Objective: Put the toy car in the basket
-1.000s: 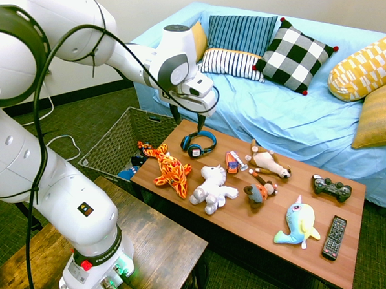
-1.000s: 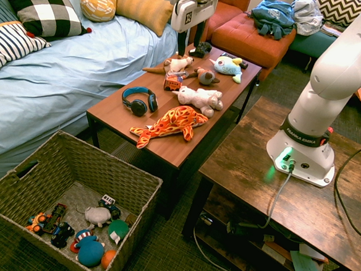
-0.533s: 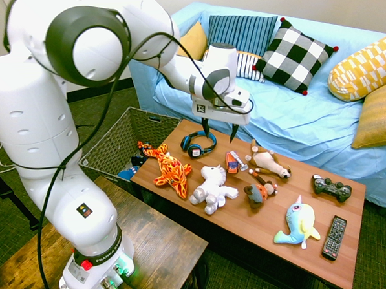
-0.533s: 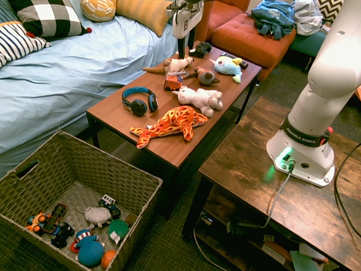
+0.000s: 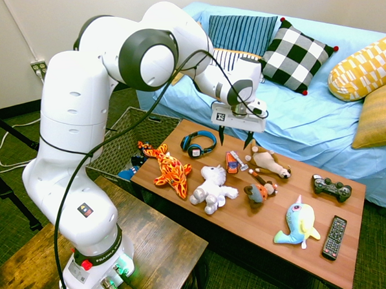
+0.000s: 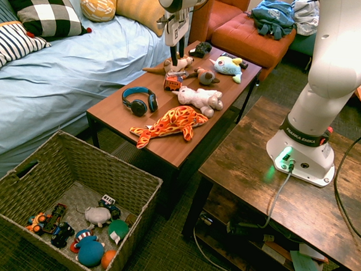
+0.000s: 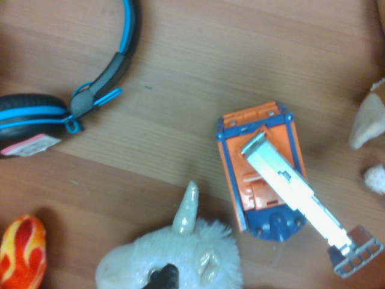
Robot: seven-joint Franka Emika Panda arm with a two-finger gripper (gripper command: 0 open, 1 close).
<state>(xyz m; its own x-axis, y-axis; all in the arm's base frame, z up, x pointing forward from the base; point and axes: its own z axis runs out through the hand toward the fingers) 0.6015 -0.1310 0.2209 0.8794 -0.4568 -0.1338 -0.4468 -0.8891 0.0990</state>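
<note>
The gripper [image 5: 236, 139] hangs with its two fingers spread wide and nothing between them, above the coffee table [image 5: 293, 210], where the toy car [image 5: 232, 162] lies beside the white unicorn plush [image 5: 213, 190].

So the coffee table [image 5: 293, 210] has a white unicorn plush [image 5: 213, 190] lying between the flame-patterned plush [image 5: 171, 172] and a small brown-and-orange plush [image 5: 259, 191]. Blue-and-black headphones [image 5: 199, 145] sit near the sofa [image 5: 289, 123] side, and a yellow-and-blue plush [image 5: 297, 222] is just beside a remote [image 5: 334, 238]. Black game controller [image 5: 332, 188] there too.
</note>
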